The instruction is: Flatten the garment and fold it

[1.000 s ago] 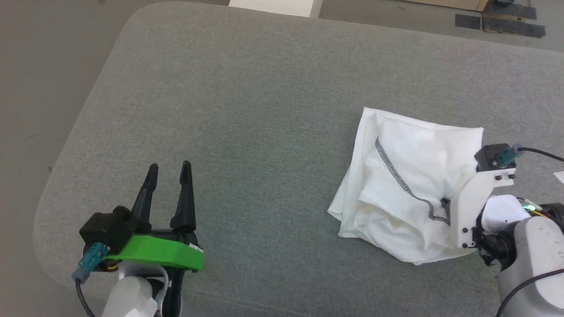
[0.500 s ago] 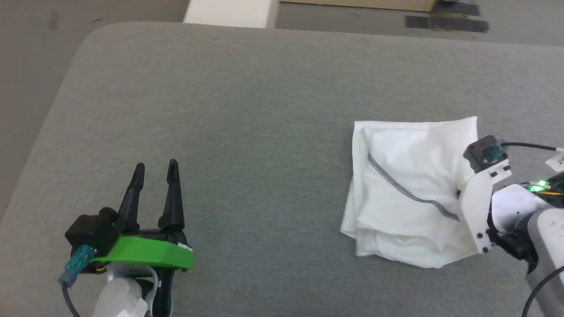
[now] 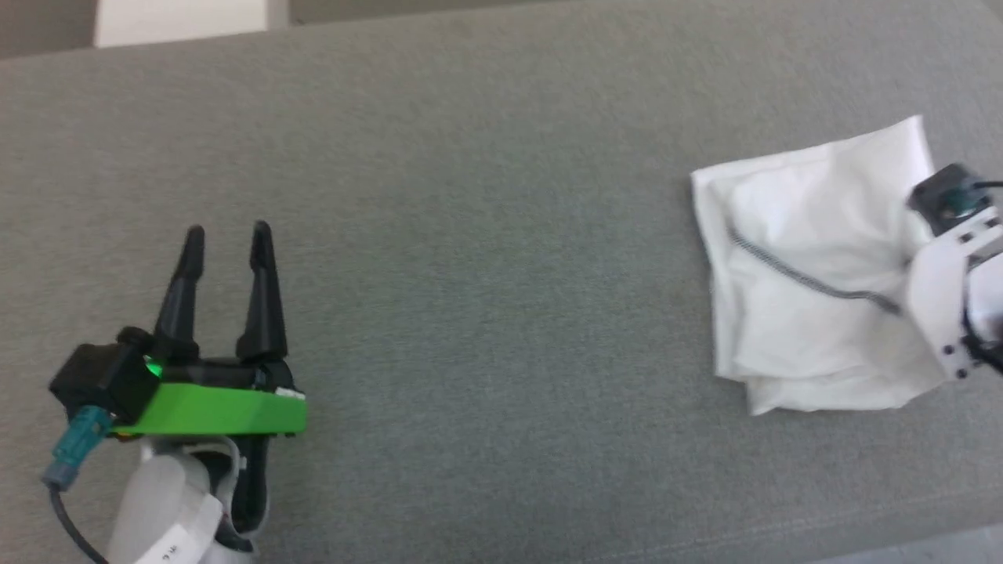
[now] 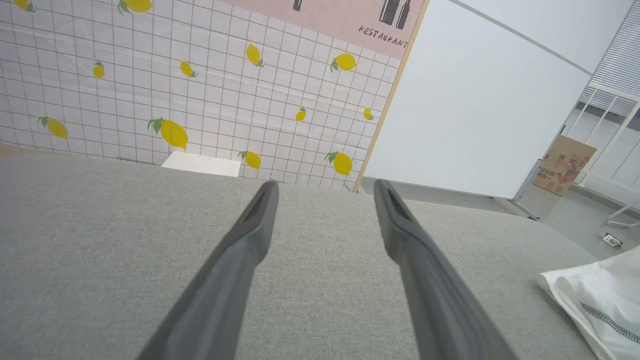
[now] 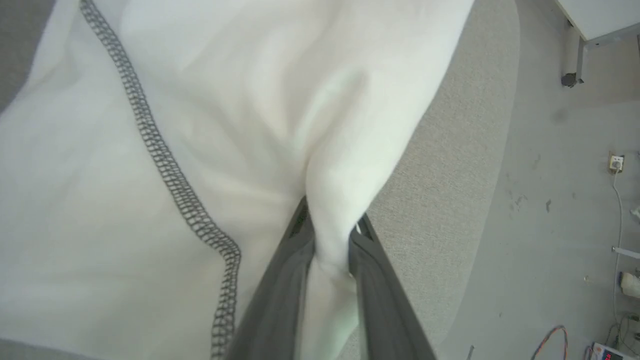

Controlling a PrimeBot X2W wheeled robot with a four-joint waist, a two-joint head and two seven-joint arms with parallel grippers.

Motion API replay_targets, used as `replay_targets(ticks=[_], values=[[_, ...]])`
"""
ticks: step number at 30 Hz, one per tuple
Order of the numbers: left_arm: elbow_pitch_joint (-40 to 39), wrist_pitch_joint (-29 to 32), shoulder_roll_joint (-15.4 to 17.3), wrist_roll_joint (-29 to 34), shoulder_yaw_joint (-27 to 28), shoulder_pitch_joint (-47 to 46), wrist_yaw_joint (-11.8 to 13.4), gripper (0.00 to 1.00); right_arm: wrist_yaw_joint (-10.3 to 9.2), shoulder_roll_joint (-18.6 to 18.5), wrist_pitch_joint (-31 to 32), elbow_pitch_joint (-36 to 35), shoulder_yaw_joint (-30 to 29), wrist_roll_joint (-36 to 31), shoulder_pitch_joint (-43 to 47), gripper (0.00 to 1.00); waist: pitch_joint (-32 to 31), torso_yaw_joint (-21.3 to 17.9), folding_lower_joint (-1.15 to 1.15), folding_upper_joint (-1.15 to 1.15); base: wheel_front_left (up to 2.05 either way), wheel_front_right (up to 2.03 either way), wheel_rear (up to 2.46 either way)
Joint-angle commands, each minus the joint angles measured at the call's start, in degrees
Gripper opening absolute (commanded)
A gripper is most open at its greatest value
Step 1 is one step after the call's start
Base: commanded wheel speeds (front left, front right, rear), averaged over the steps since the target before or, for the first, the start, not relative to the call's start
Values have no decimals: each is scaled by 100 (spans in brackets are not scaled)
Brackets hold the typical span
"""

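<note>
1. A grey, fabric-covered desk [image 3: 486, 196] is spread across the head view. Its far edge is seen from the left wrist view.
2. A tiled wall [image 4: 200, 75] printed with lemons is shown beyond that edge in the left wrist view, with a white box [image 4: 202, 163] at its foot.
3. The garment [image 3: 807, 235] is laid in rough, crumpled folds on the desk's right side, well apart from the left tool. In the left wrist view one corner of it is caught at the lower right.
4. The left tool [image 3: 227, 229] is seen over bare desk at the lower left of the head view, its fingers spread wide with nothing between them.
5. The right tool [image 5: 332, 215] is closed on a bunched ridge of the garment near its right edge — the pinch is made plain in the right wrist view. In the head view the fingers are hidden behind the arm's white bracket [image 3: 936, 298].
6. A dark zigzag stitch line [image 5: 165, 165] is traced diagonally across the white cloth — coarse in the right wrist view, thin in the head view.
</note>
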Motion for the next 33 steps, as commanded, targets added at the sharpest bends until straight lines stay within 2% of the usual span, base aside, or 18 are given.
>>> replay_targets(ticks=[1,2,9,12,18,19,20,21,27,33], values=[[-93,-22,104,58,52,-101,-34,100,-10,-119,-81,91,-68,-36,-152,0,780,-466,0,-1,0,0,0],[-314,-12,253,126,150,-168,-6,100,-10,-415,-238,317,-306,-118,-272,0,1115,-410,0,-1,0,0,0],[-1023,177,569,161,502,-130,169,100,-10,-928,-559,785,-1106,-409,-455,0,1733,-202,0,-1,0,0,0],[-1385,303,702,158,685,-61,254,100,-10,-921,-609,1035,-1709,-597,-550,0,1979,-156,0,-1,0,0,0],[-1841,510,867,134,906,86,348,100,-10,-662,-747,1414,-2785,-1044,-656,0,2251,-126,0,-1,0,0,0],[-1893,540,889,131,924,106,355,100,-10,-592,-776,1474,-2979,-1146,-672,18,2276,-120,0,-1,0,0,0],[-1930,556,900,123,936,120,358,100,-10,-545,-837,1495,-3091,-1227,-676,46,2290,-115,0,-1,0,0,0],[-1968,584,914,125,948,138,370,100,-10,-501,-927,1519,-3213,-1331,-676,100,2300,-108,0,-1,0,0,0],[-2049,637,945,114,1005,211,426,100,-10,-345,-1421,1629,-3559,-1520,-768,100,2204,-108,0,-1,0,0,0],[-1841,508,827,47,958,237,462,100,-10,-346,-2150,1349,-3165,-1180,-1118,100,1791,-68,0,-1,0,0,0]])
